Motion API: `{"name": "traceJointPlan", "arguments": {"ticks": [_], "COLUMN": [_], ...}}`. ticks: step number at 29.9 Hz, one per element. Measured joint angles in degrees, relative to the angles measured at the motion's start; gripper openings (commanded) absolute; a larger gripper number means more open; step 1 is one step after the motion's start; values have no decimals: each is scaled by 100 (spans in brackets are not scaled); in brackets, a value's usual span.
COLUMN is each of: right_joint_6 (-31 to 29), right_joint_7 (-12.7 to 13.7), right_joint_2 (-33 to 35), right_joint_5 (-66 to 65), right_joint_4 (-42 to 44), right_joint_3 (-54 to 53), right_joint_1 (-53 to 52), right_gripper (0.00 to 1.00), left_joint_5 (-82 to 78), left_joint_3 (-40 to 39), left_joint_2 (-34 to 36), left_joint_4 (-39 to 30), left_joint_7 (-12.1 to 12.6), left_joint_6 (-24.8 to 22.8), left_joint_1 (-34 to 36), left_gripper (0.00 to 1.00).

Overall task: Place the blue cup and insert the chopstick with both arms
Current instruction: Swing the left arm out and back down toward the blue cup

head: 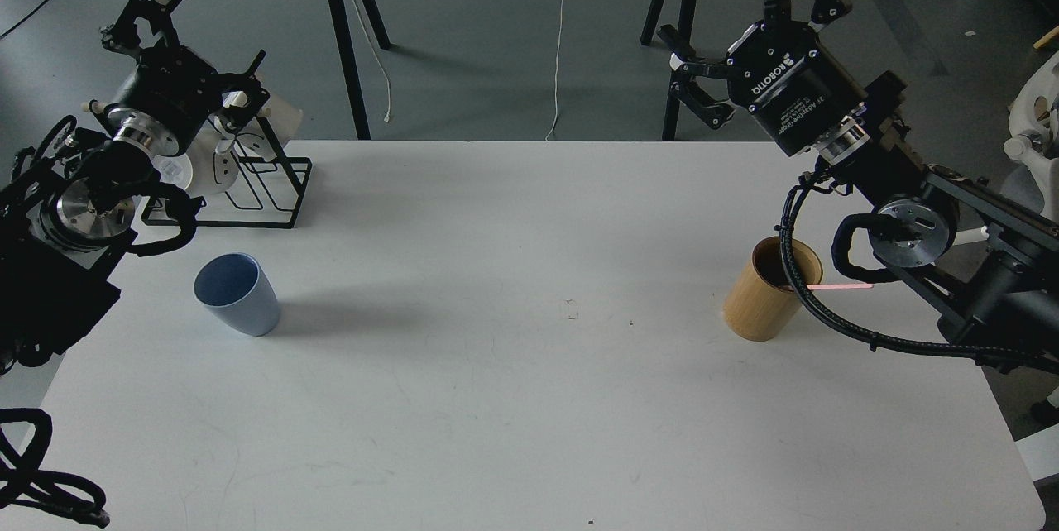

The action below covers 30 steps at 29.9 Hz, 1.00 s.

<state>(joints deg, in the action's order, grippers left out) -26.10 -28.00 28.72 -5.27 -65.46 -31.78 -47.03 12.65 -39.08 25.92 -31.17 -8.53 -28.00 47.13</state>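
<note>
Head view is showing a white rectangular surface with a small light-blue tapered cup standing upright on its left part, mouth up and nothing inside it. Taking that cup as the landmark: a black wire rack carrying white mugs is sitting just behind it toward the far left corner, and a tan bamboo cylinder is standing well apart from it, far across on the right side. A thin pale pink chopstick is poking out of the cylinder's mouth, leaning to the right — part of it is passing behind a black cable.

The left black gripper is hovering above and behind the cup, over the rack, its fingers spread apart and gripping nothing. The right black gripper, marked ROBOTIQ, is hanging far to the right of the cup, beyond the surface's back edge and above the cylinder — its fingers are splayed wide and are carrying nothing.
</note>
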Motion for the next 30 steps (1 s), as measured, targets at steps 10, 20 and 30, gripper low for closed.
{"name": "traceJointPlan", "arguments": {"ticks": [10,20,30], "right_joint_6": [9,14,12], "right_joint_7": [0,0,0], "right_joint_2": [11,-10,2], "right_joint_5": [0,1,1], "right_joint_4": [0,15,24], "right_joint_3": [-46,-140,-238], "right_joint_1": [54,40,39], "right_gripper": [99,99,99], "left_joint_5": [-14,21,-48], "left_joint_3": [-67,-965,-867], "left_joint_2": [-247,-325,261], "left_joint_4": [2,37,-978], "left_joint_7": [-16,-73,-59], "left_joint_6": [0,0,0], "left_joint_1": [137,263,568], "left_gripper": [100,100,100]}}
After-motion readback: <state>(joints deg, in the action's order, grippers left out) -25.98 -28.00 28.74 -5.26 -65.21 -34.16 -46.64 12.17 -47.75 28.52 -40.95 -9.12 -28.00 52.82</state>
